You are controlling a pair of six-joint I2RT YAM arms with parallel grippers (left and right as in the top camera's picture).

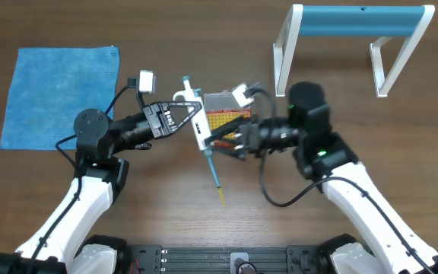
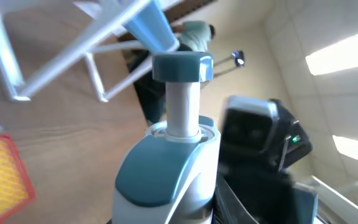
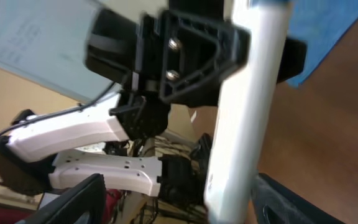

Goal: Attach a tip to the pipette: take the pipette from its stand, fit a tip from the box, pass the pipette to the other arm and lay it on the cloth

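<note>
We are handing over above the worktop (image 1: 166, 221): the left pincer (image 1: 188, 114) is gripping the pipette (image 1: 201, 131) near its plunger end, while the right pincer (image 1: 220, 143) is standing open around the white body lower down. We are judging that the right arm should be backing straight away without brushing the shaft or its yellow tip (image 1: 221, 196). The left arm should then be carrying the pipette level toward the blue cloth (image 1: 59, 95), where open worktop is lying, keeping the tip off the tip box (image 1: 223, 119) just beside it.
</note>
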